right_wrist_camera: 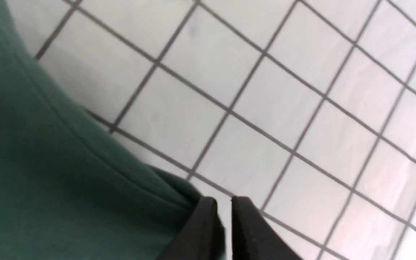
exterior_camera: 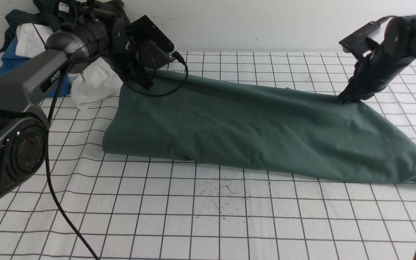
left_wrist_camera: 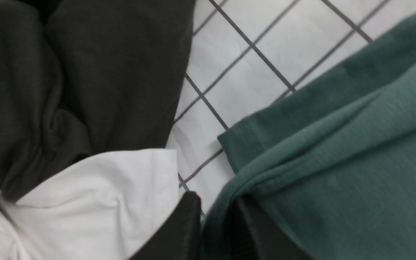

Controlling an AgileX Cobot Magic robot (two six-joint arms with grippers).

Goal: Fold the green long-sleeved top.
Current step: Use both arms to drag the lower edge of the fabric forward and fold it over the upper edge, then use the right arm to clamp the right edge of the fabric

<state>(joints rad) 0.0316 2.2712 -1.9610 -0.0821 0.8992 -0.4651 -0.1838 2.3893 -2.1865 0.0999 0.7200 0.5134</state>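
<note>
The green long-sleeved top point(exterior_camera: 251, 133) is spread on the worktop point(exterior_camera: 208, 224) as a long band. Its long axis runs from the robot's left to its right, and the right end reaches the edge of the front view. Both tools are placed on the far long edge, one towards each end. The left tool point(exterior_camera: 143, 80) is at the far left corner and the right tool point(exterior_camera: 349, 97) is well along towards the right end, so each end is served by the arm nearer to it. In the left wrist view the jaws are seen narrow, with a hemmed fold of green cloth pinched between them. In the right wrist view the jaws are almost closed at the cloth's edge. The cloth is drawn up to a peak at that tip in the front view, so a pinch is judged there too. The near long edge lies towards the robot from both tools, so the coming move is judged to turn on that crosswise direction. A dark garment point(left_wrist_camera: 67, 72) and a white garment point(left_wrist_camera: 96, 202) are seen just beside the left corner and could be snagged.
</note>
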